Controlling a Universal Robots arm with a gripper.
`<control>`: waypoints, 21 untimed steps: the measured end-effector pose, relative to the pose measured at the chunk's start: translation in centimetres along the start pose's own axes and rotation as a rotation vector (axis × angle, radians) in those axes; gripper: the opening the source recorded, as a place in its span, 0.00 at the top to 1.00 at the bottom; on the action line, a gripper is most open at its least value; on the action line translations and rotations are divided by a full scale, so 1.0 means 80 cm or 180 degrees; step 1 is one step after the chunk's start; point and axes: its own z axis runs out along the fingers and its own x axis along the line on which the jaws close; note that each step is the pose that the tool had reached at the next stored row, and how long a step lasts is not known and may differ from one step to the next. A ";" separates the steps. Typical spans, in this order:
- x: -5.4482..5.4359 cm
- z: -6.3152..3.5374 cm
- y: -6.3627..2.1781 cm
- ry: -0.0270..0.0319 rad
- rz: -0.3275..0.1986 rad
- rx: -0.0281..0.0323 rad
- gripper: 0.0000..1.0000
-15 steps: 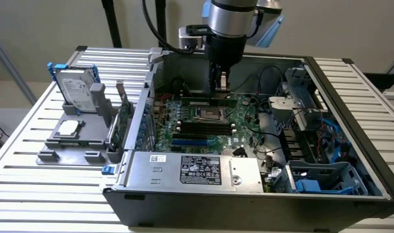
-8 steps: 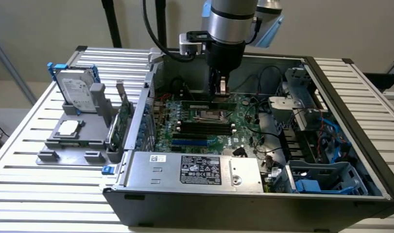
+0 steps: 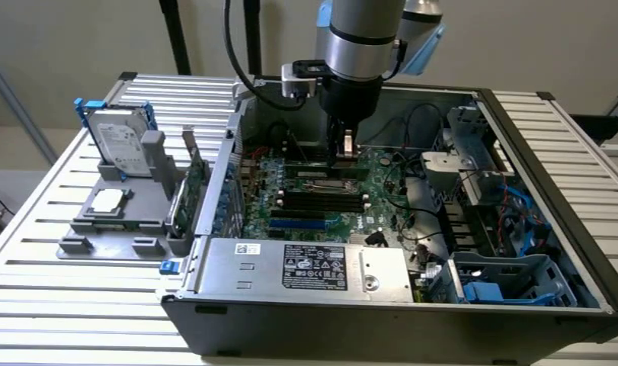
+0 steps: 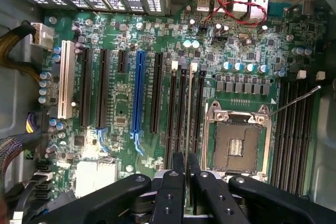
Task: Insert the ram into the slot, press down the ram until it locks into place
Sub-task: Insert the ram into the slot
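Observation:
My gripper (image 3: 344, 156) reaches down into the open computer case over the green motherboard (image 3: 380, 202). In the wrist view its two black fingers (image 4: 173, 182) are shut on the ram (image 4: 188, 124), seen edge-on as a thin pale line running away from the gripper (image 4: 187, 170). The ram stands upright in line with a black slot (image 4: 198, 108), one of four parallel slots beside the square metal processor socket (image 4: 239, 145). In the exterior view the ram (image 3: 314, 162) is a green strip by the fingertips, held above the board. It is still above the slot, not in it.
More black slots (image 4: 295, 124) lie on the socket's other side. A blue slot (image 4: 139, 98) and a white slot (image 4: 65, 85) sit further off. Case walls, cables (image 4: 231, 3) and the power supply (image 3: 299, 267) hem in the board. A hard drive (image 3: 120, 141) stands outside on a grey fixture (image 3: 110, 225).

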 end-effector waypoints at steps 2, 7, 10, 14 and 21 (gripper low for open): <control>0.000 0.005 0.000 0.0000 0.0000 0.0000 0.86; 0.000 0.016 -0.001 0.0000 0.0000 0.0000 0.86; 0.000 0.023 -0.001 0.0000 0.0000 0.0000 0.86; 0.000 0.031 -0.002 0.0004 0.0000 0.0000 0.86; 0.000 0.037 -0.002 0.0030 0.0009 -0.0002 0.86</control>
